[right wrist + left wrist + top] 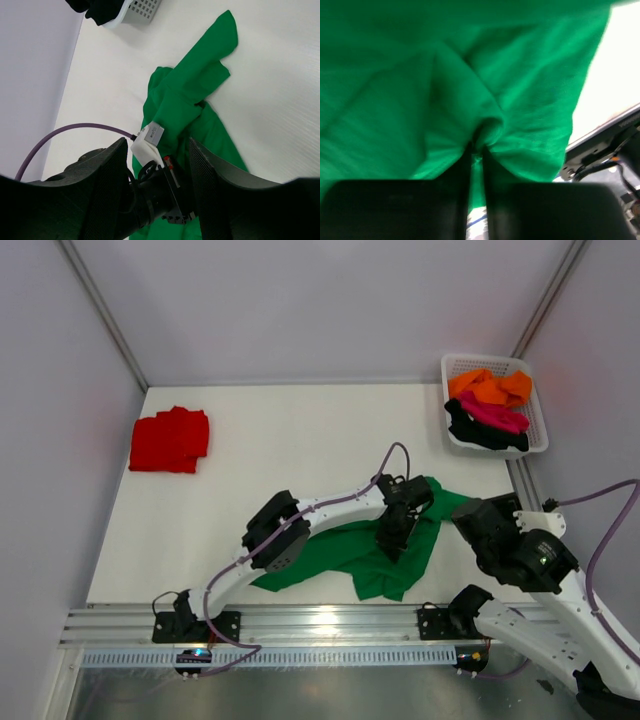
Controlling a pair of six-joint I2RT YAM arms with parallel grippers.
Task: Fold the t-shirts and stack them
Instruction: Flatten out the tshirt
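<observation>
A bright green t-shirt (350, 555) lies crumpled on the white table near the front edge. My left gripper (393, 540) reaches down onto its right part. In the left wrist view that gripper (477, 155) is shut on a pinched fold of the green t-shirt (470, 75). My right gripper (157, 142) is open and holds nothing; it hovers off to the right, facing the green t-shirt (200, 80) and the left wrist. A folded red t-shirt (170, 440) lies at the far left. Orange (490, 387), magenta (495, 415) and black (480, 432) t-shirts sit in the basket.
The white mesh basket (540, 430) stands at the back right corner by the wall. A metal rail (320, 625) runs along the near table edge with both arm bases on it. The right arm's wrist (515, 545) is beside the green cloth's right end.
</observation>
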